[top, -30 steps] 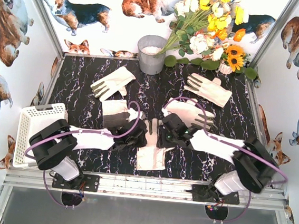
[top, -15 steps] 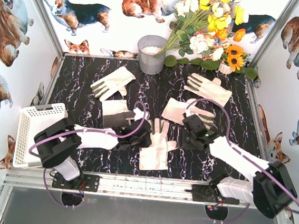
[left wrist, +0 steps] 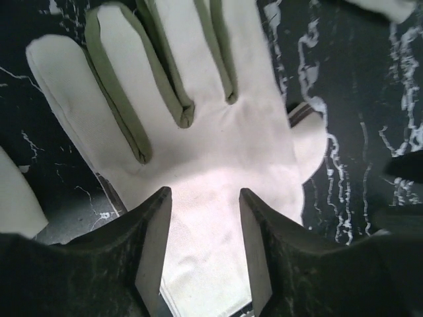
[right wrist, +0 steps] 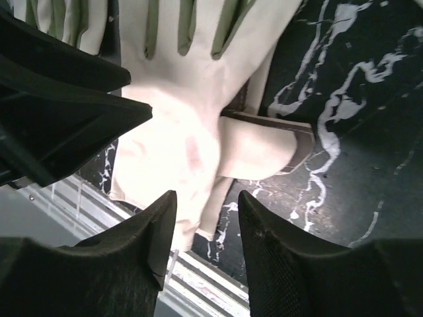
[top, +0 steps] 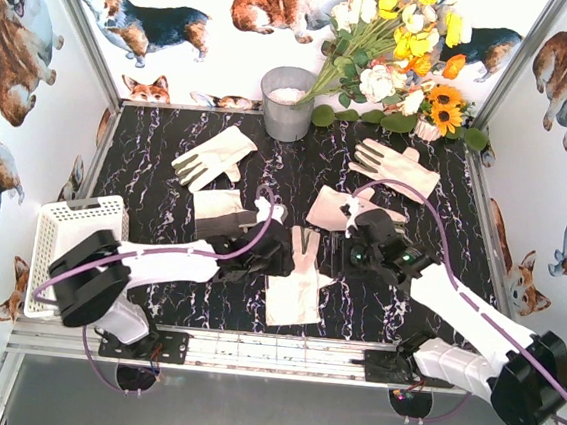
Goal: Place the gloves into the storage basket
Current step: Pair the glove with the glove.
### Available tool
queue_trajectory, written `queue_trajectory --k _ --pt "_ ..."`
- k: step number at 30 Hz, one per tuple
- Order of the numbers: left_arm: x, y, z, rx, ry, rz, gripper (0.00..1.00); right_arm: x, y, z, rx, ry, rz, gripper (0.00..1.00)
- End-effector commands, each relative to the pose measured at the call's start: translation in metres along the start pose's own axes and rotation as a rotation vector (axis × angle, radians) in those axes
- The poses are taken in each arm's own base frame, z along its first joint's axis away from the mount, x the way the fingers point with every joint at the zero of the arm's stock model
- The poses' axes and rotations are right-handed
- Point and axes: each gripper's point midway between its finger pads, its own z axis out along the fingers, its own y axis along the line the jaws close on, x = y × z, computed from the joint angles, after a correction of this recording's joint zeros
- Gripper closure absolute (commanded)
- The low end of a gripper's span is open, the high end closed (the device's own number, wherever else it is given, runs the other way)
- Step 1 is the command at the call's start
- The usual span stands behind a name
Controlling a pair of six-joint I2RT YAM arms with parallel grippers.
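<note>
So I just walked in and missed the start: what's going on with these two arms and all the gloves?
The two arms are meant to move gloves from the marbled table into the white storage basket at its left edge. Neither arm holds anything. The left gripper is open over the nearest glove, which lies flat, and the right gripper is open close beside it. Four other gloves lie farther back. No glove shows in the visible part of the basket.

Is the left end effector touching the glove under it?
Cannot tell. Left wrist view: the left end effector stands open over the glove, but neither contact nor a gap shows plainly.
</note>
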Motion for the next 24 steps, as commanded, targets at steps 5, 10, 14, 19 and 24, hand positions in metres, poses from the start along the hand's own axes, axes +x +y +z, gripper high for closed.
queue_trajectory --k 5,10,14,19,24 --pt "-0.008 0.009 -0.021 0.029 -0.068 -0.07 0.48 -0.002 0.028 0.021 -0.06 0.06 -0.04 0.67" --pt "0.003 0.014 -0.022 0.08 -0.069 -0.149 0.42 0.008 0.012 0.039 0.021 0.124 -0.033 0.75" --pt "0.009 0.019 -0.02 0.099 -0.078 -0.206 0.39 0.013 0.011 0.05 0.024 0.158 -0.031 0.76" --pt "0.012 0.022 -0.019 0.138 -0.09 -0.256 0.39 0.008 0.014 0.055 0.017 0.152 -0.029 0.76" --pt "0.017 0.033 -0.015 0.112 -0.085 -0.274 0.39 0.007 0.012 0.058 0.025 0.151 -0.033 0.76"
